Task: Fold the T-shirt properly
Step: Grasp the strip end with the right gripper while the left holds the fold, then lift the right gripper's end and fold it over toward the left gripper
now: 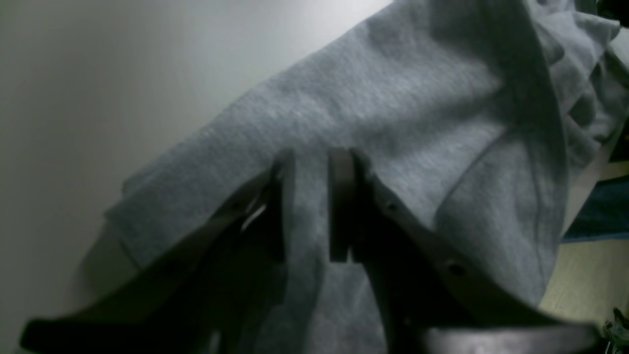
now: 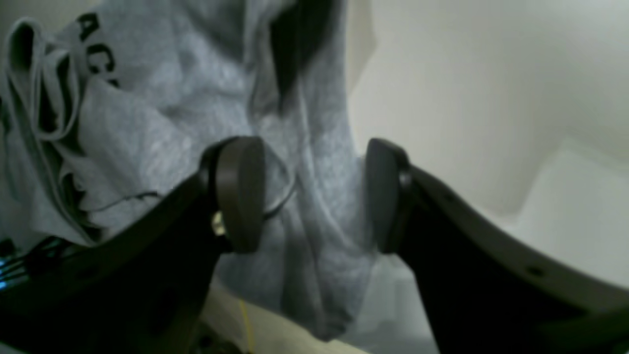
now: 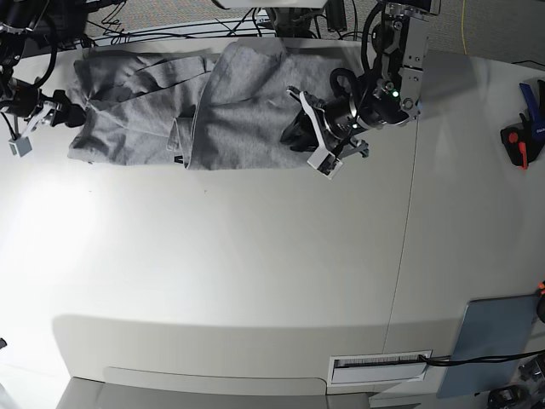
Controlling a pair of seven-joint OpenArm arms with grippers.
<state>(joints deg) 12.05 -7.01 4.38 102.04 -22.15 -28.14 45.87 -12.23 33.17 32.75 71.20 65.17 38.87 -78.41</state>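
White table point(image 3: 255, 281), cables at far edge. Grey shirt point(image 3: 204, 111) at far side, long axis L–R. Left gripper point(image 1: 311, 206) partly closed on shirt fabric; right gripper point(image 2: 309, 196) wide open, straddling cloth.

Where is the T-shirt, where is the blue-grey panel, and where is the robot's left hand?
T-shirt point(image 3: 247, 102): base view, on its flat grey middle.
Blue-grey panel point(image 3: 492, 332): base view, on its flat top.
Left hand point(image 1: 311, 209): left wrist view, midway between its fingertips.

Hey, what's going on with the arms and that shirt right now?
Left gripper pinching T-shirt edge. Right gripper open, fabric between its jaws. Shirt bunched, unfolded. Nothing in the way.
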